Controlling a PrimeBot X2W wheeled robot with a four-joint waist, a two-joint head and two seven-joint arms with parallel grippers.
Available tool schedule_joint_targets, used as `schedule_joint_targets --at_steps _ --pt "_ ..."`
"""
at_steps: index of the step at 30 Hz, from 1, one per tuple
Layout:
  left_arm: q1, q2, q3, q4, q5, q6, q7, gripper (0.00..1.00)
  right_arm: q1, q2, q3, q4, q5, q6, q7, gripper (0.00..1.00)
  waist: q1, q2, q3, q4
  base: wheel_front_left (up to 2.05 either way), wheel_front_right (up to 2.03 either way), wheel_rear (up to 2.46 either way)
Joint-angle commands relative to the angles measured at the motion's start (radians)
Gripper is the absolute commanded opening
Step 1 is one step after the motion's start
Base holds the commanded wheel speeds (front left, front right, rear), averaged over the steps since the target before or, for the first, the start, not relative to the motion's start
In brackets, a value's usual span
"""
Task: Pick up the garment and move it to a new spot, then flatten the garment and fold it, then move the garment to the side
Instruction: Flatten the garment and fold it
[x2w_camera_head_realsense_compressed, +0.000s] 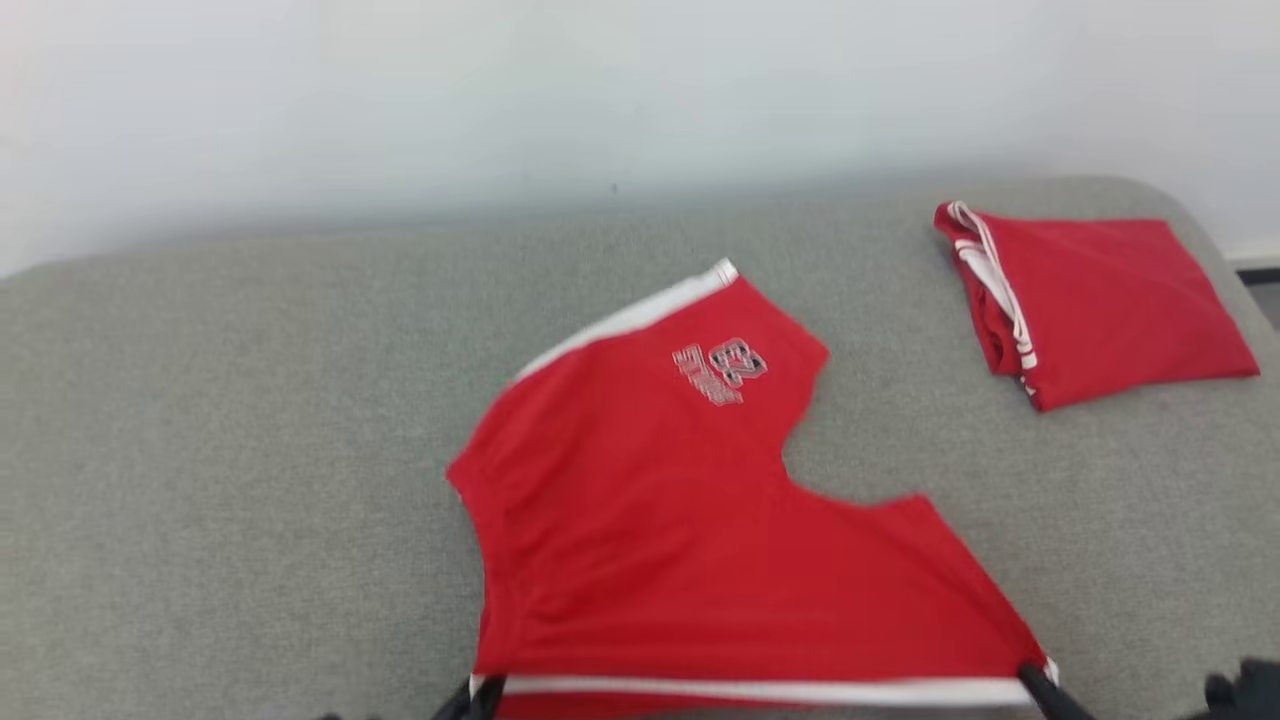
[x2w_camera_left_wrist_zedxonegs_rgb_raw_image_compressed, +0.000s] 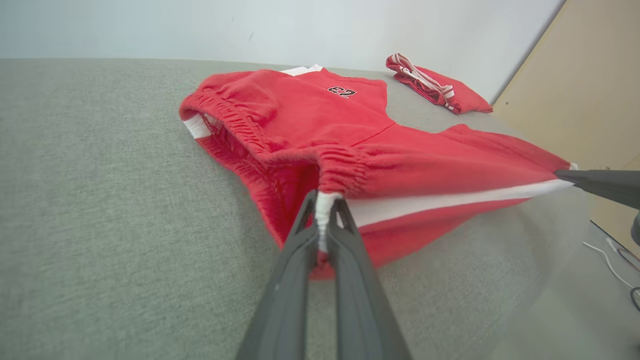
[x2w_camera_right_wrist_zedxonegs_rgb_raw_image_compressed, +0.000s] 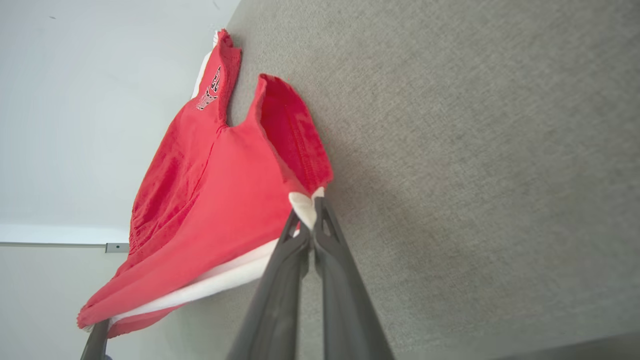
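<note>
The shorts were clamped at opposite corners by the left end effector and the right end effector. Slippage was judged possible under uneven pull.

A white-outlined number, apparently 23, is seen printed near the hem of one leg of the red shorts. A short line of lettering is set beside it, but is too blurred to be read.
</note>
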Motion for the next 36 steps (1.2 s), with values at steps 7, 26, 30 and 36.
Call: schedule_joint_targets --at_steps 7,26,30,36 --pt "0.146 -0.022 0.077 0.023 0.062 -0.045 -0.003 0.00 0.157 0.016 -0.053 -0.059 0.095 -0.002 0.042 0.00 0.0002 0.0003 -0.086 0.018 0.00 0.00 0.00" --pt "0.030 -0.146 0.107 0.060 0.149 -0.118 -0.003 0.00 -0.171 0.018 -0.045 0.095 0.031 -0.002 0.025 0.00 0.0002 0.0003 -0.082 0.100 0.00 0.00 0.00" --pt "-0.039 -0.178 0.094 0.104 0.141 -0.122 -0.003 0.00 -0.319 0.019 -0.056 0.179 -0.042 -0.002 0.045 0.00 0.0002 0.0003 -0.061 0.120 0.00 0.00 0.00" --pt "-0.134 -0.212 0.097 0.152 0.123 -0.121 -0.003 0.00 -0.501 0.018 -0.051 0.287 -0.123 -0.002 0.046 0.00 0.0002 0.0003 -0.020 0.142 0.00 0.00 0.00"
